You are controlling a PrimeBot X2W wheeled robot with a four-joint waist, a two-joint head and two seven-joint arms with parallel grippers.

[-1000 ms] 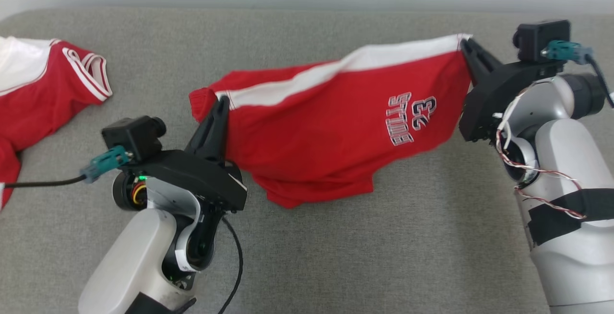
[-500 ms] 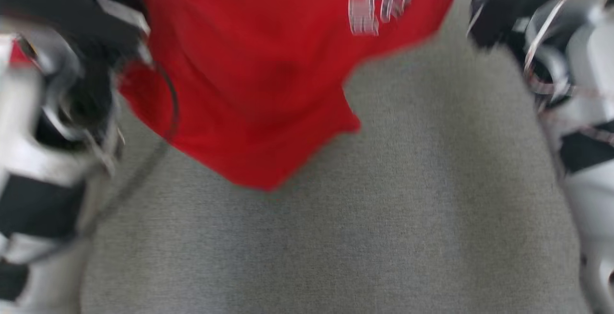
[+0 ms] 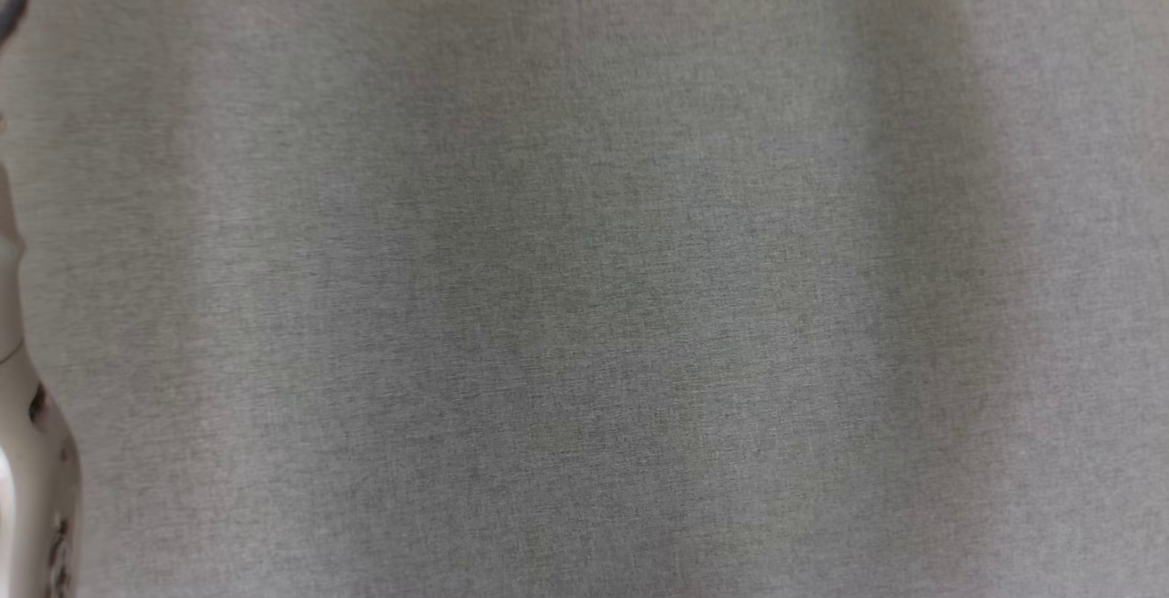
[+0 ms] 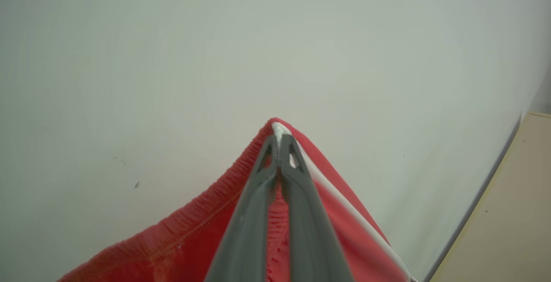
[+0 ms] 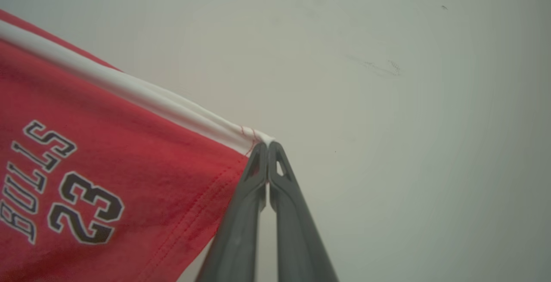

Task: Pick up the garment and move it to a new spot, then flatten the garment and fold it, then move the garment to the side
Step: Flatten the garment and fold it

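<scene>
The left gripper (image 4: 280,139) and right gripper (image 5: 267,147) are each pinching tight on a corner of the red Bulls shorts (image 5: 107,165), mostly cut off.

— What stands ahead of you?
— A pale wall (image 4: 172,58), beyond my left gripper (image 4: 280,137) and my right gripper (image 5: 267,146); how near, I cannot tell.
— Room at the sides?
— The red garment (image 5: 107,153) hangs left of my right gripper and blocks that side. Its right is open. Below, flat grey cushion (image 3: 584,269).

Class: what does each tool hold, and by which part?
The garment, by two corners: the left tool pinches the ribbed waistband end, the right tool the hem corner at the white stripe.
</scene>
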